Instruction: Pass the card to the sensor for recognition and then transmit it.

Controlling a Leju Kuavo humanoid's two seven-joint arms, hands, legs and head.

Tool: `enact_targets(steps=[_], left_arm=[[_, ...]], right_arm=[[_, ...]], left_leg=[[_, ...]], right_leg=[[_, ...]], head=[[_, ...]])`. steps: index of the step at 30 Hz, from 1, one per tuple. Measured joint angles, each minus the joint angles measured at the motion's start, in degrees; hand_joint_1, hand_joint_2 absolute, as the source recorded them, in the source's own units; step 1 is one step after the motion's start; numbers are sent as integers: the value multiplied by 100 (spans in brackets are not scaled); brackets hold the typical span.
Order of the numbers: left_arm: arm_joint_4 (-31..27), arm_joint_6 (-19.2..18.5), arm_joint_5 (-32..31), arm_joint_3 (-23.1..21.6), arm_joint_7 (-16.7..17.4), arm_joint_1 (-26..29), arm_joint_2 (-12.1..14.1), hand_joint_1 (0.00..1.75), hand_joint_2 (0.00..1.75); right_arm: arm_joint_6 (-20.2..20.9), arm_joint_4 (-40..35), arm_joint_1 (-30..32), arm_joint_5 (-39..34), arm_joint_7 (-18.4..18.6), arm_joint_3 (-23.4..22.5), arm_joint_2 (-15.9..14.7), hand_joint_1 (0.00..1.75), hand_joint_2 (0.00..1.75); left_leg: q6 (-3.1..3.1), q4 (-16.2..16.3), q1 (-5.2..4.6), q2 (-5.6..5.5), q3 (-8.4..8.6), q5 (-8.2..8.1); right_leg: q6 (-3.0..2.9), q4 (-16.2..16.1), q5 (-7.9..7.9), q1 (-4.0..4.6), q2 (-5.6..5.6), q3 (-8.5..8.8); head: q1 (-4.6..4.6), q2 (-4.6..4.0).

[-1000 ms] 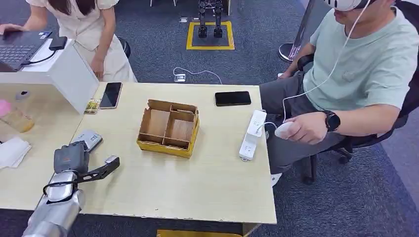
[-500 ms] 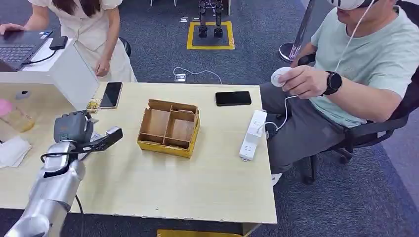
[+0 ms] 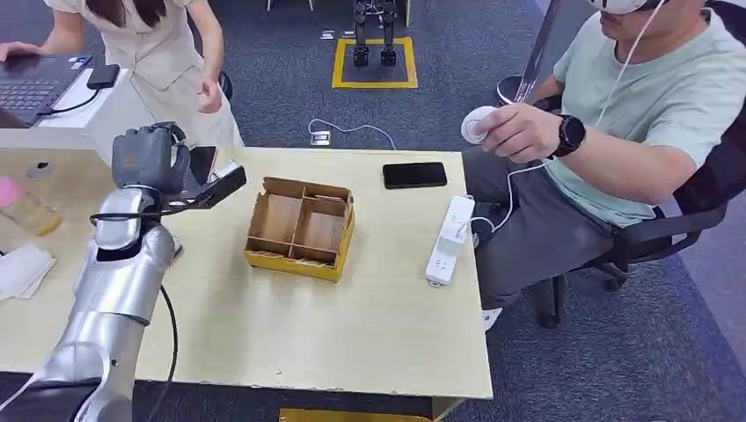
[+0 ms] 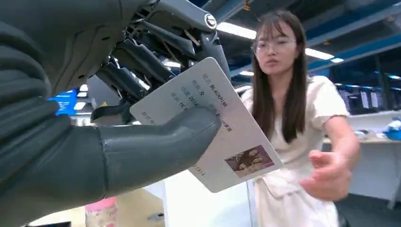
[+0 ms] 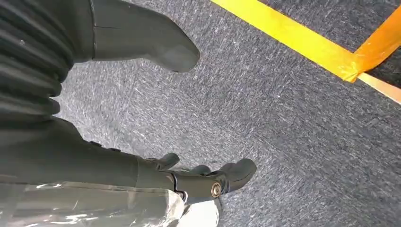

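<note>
The counter (image 3: 352, 325) is a pale wooden board with a smooth, matt top, and it stands on dark grey-blue carpet (image 3: 616, 352) with a short, rough pile. Yellow tape (image 5: 302, 45) lies on this carpet under the right hand (image 5: 156, 113), which hangs above the floor with the thumb and the dark fingers (image 5: 231, 175) apart and nothing between them.

The silver left arm (image 3: 114, 299) rises from the near edge of the counter, and the left hand (image 3: 149, 158) is lifted above the far left part of it. This hand pinches the card (image 4: 208, 127) — the thick grey thumb presses on its face and the darker fingers (image 4: 142, 56) lie behind it. The card is flat, white and rectangular, with small printed lines and a little photo near one corner; it is held tilted in the air, well apart from the counter top.

In the middle of the counter sits a cardboard box (image 3: 301, 229), brown inside, yellow at the front wall, divided into compartments. Beside it, toward the right edge, lies a white power strip (image 3: 449, 239), and farther back a black phone (image 3: 414, 175).

Behind the card a person in a cream dress (image 4: 293, 123) reaches an open hand (image 4: 328, 175) toward it — the hand does not touch it. On the right a seated person in a green shirt (image 3: 651, 114) holds a white controller (image 3: 479, 123).
</note>
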Motion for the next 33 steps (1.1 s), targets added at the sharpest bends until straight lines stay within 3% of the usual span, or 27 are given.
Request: enact_targets(steps=[3,26,28,29,33], left_arm=[[22,15,-13,-177,237,-165,4,175,175],[282,173,-13,-461,487,-236,9,175,175],[308,186,-15,-470,487,-232,9,138,175],[321,206,-15,-474,487,-231,9,0,175],[330,319,-15,-481,507,-199,7,0,175]], right_arm=[[0,-2,-28,68,0,-7,13,0,175],[0,-7,-56,216,28,-136,35,0,175],[0,-7,-57,232,31,-138,35,0,175],[0,-7,-57,238,31,-138,35,0,175],[0,-7,-56,267,37,-144,35,0,175]], left_leg=[[0,-1,1,0,0,0],[1,-1,-2,1,-6,-2],[2,0,-3,1,-8,-3],[3,0,-3,1,-11,-3],[5,0,-3,1,-14,-5]], right_leg=[[0,0,0,1,0,0],[1,0,-1,0,6,-2],[1,0,-2,0,6,-4],[2,0,-2,0,6,-6],[2,-1,-3,0,4,-9]], head=[[0,0],[0,0],[0,0],[0,0],[0,0]])
